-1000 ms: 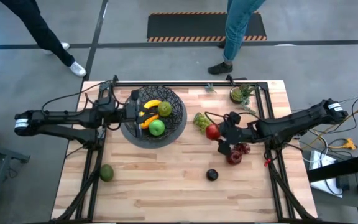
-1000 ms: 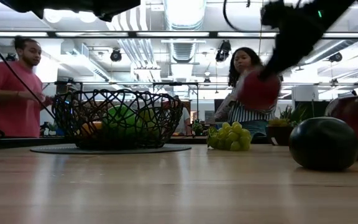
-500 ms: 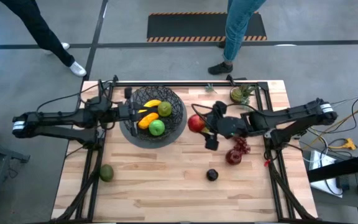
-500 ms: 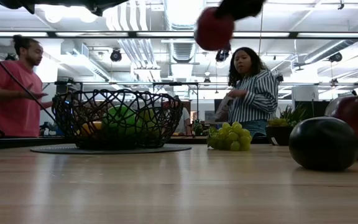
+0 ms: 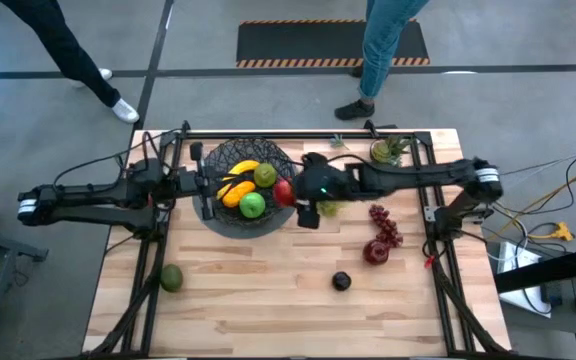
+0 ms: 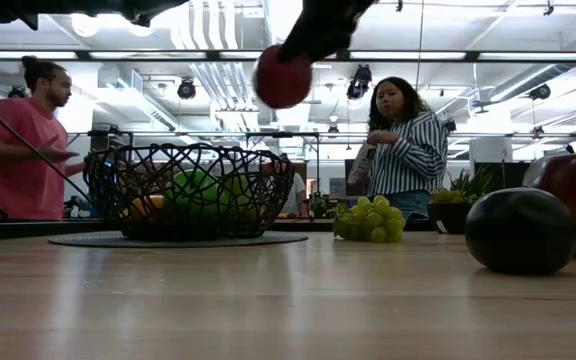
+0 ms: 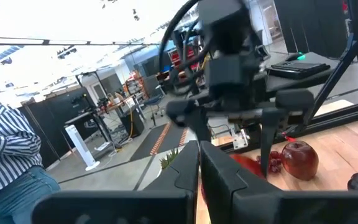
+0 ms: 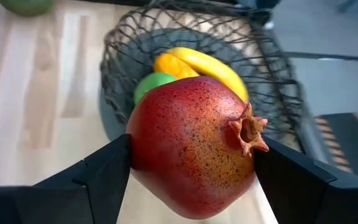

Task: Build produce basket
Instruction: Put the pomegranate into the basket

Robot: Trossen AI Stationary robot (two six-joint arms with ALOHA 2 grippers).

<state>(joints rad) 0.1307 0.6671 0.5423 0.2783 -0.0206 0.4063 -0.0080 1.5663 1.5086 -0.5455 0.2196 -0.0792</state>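
High view is showing the right gripper reaching across the table and hanging over the right-hand rim of the basket, its fingers spread wide around a red pomegranate and clamping it from both sides. Right wrist view is making the grip plain: the speckled red fruit is sitting between the two dark fingers, crown end pointing sideways, with the black wire bowl below and beyond it. Inside that bowl a yellow banana, an orange piece, a green apple and a greenish pear are lying together. Low view is showing the pomegranate hanging in the air above the basket's right edge, clear of the wire. The left gripper is waiting at the basket's left rim with its fingers pressed together and holding nothing. Out on the wood, green grapes are lying just right of the bowl, partly under the right arm; dark red grapes and a red apple are sitting further right, a small black fruit nearer the front edge, and an avocado at front left
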